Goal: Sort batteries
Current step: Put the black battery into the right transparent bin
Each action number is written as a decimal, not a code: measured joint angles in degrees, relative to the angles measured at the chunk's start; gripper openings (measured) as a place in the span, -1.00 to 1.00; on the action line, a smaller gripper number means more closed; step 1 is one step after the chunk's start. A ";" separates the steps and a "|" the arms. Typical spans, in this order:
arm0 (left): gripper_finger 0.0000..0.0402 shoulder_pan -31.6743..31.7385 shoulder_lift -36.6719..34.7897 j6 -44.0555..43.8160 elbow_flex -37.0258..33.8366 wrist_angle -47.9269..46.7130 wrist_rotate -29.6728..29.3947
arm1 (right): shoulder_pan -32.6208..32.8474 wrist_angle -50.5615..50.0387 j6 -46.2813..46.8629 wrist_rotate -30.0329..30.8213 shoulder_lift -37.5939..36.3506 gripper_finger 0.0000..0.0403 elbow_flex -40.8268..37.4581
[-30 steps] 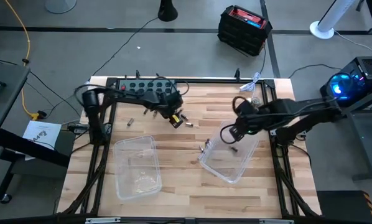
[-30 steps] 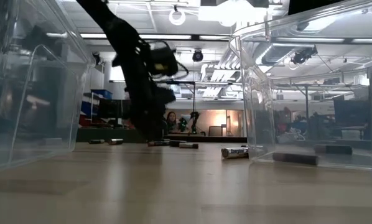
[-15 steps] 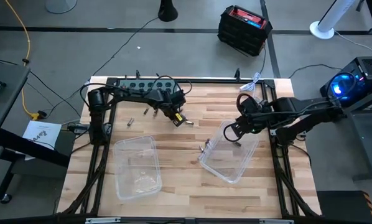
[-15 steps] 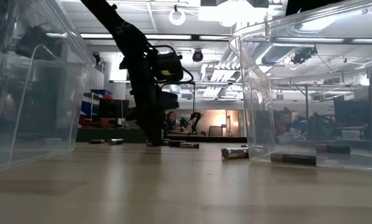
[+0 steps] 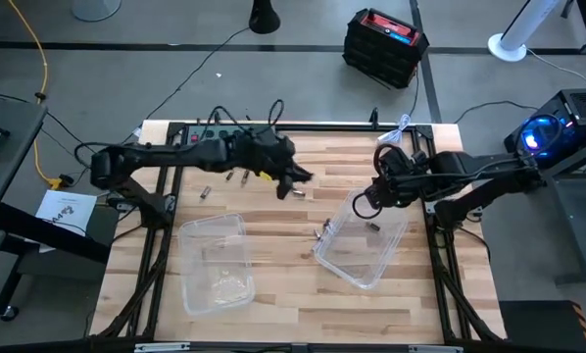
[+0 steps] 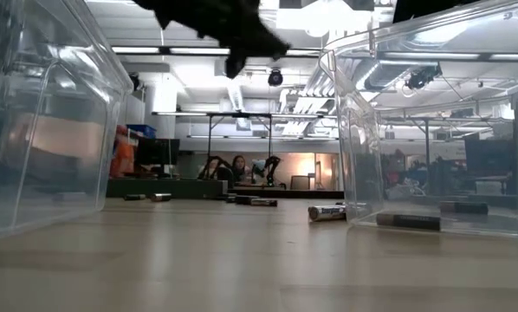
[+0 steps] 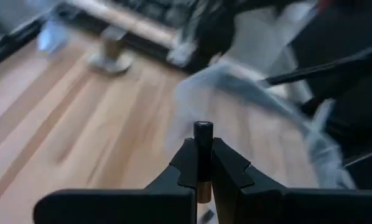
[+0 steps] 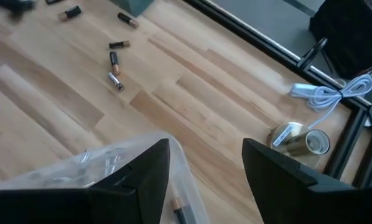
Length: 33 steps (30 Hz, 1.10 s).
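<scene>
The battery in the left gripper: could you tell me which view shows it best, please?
The left wrist view: the battery stands clamped upright in the left gripper. The high and low views show only the gripper, and the right wrist view misses it.

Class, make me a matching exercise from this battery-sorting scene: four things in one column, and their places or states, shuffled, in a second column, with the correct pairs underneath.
Things:
1. left hand
2. right hand
3. left clear bin
4. roll of tape

States or places:
A. fingers apart, poised over the rim of the right clear bin
B. lying on the wood near the table's back right corner
C. shut on a battery
D. standing on the table's near left part

Pairs: 1-C, 2-A, 3-D, 4-B
</scene>
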 joint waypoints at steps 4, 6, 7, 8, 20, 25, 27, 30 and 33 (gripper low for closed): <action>-0.96 -4.68 6.58 5.48 4.59 1.35 1.49 | -2.09 2.63 -2.72 -0.48 0.00 -0.03 0.00; -0.96 -6.53 10.30 9.20 8.41 2.10 5.45 | -3.02 4.05 -4.29 -0.62 0.00 -0.03 0.00; -0.95 -7.33 12.09 10.89 10.37 2.20 7.52 | -3.45 4.75 -5.20 -0.68 0.00 -0.03 0.00; -0.94 -8.05 13.99 12.37 12.42 2.32 9.08 | -3.88 5.32 -5.91 -0.68 0.00 -0.03 0.00; -0.65 -9.63 24.85 9.15 23.81 -2.87 13.26 | -5.49 6.24 -9.29 -2.99 -0.09 -0.03 0.00; -0.33 -8.23 21.80 11.89 23.88 -9.33 13.16 | -5.90 6.67 -10.56 -3.08 -0.09 -0.03 0.00; -0.24 -6.99 20.10 14.54 23.98 -13.59 13.04 | -6.53 7.38 -10.89 -3.09 -0.11 -0.03 0.00; -0.17 -4.19 17.39 19.75 23.94 -24.49 12.75 | -7.77 8.66 -13.04 -3.71 -0.11 -0.03 0.00; -0.16 -0.22 14.89 26.17 23.07 -33.97 12.25 | -8.96 9.38 -14.57 -3.86 -0.11 -0.03 0.00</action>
